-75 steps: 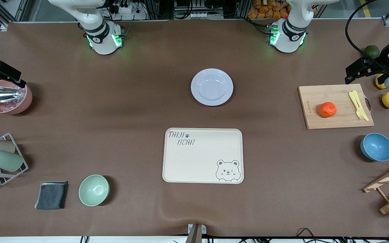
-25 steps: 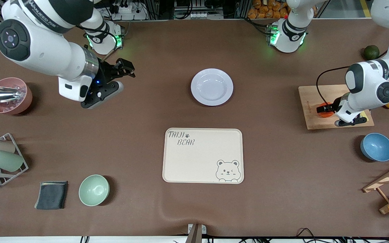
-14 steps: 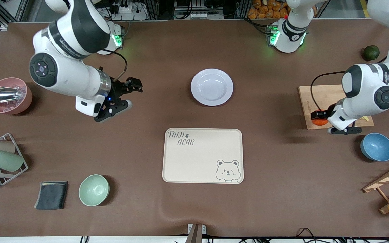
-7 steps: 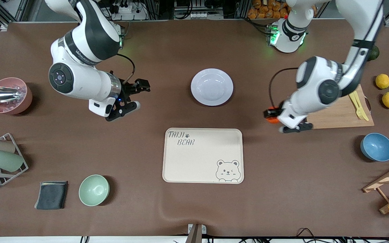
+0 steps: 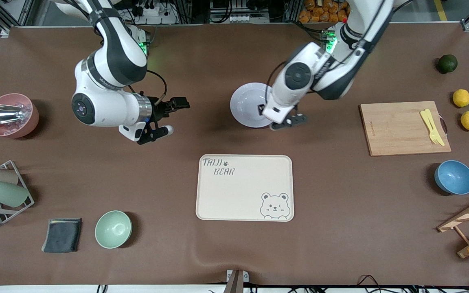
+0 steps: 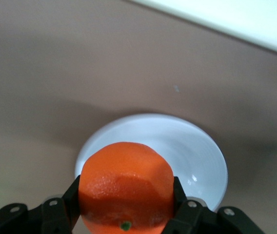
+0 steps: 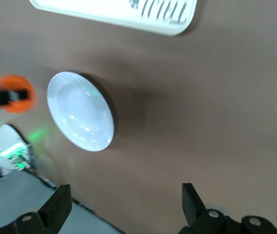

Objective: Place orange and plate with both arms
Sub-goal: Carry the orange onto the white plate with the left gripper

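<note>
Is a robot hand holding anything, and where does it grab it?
The left hand squeezes the orange by its two sides, over the plate. The right hand holds nothing.

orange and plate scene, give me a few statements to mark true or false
1. The left gripper is shut on the orange. True.
2. The orange lies on the cutting board. False: it is held over the plate, and the board carries only a yellow knife and fork.
3. The right gripper is open and holds nothing. True.
4. The plate sits on the bear tray. False: it rests on the table, farther from the front camera than the tray.
5. The right gripper is over the green bowl. False: it is over bare table beside the plate.
</note>
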Controlling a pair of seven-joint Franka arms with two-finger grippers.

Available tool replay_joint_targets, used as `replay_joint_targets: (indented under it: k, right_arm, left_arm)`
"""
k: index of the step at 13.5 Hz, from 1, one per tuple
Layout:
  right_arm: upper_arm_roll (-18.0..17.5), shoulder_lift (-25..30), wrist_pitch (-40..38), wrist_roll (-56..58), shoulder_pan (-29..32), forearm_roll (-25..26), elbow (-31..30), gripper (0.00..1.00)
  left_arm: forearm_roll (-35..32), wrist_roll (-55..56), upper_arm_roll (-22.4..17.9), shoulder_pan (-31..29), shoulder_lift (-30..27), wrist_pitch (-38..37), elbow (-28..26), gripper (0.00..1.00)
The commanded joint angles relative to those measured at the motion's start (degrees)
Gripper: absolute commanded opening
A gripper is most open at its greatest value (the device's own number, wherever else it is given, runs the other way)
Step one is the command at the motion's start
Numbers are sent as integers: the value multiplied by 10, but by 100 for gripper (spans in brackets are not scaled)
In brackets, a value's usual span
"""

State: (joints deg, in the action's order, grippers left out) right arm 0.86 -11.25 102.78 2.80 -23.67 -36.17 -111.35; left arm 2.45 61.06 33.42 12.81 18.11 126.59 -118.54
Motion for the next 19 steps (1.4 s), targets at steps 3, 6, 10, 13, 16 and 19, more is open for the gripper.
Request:
replay_joint_targets:
  k: [3,6,10,13,16,19]
  right_arm:
    - [1,-2,15,32,-31,-115,-64,100]
    - [1,-25,25,101,-26,-139,-82,100]
    - [0,-57,61,164,-39,-208,-106,100]
    - [0,-76,120,203,-85,-277,-128,100]
    - [0,-105,131,236,-107,-339,-128,100]
    - [0,-127,175,262,-140,-379,-128,100]
  left_arm:
    - [-10,92,-10,75,74,52,2,19]
    - [-75,147,-10,77,117,76,2,25]
    - [-105,173,-12,71,128,98,6,100]
    - [-104,180,-11,61,82,94,-1,100]
    - [-104,194,-8,28,-7,58,7,100]
    - [-105,170,-9,-43,-96,15,29,100]
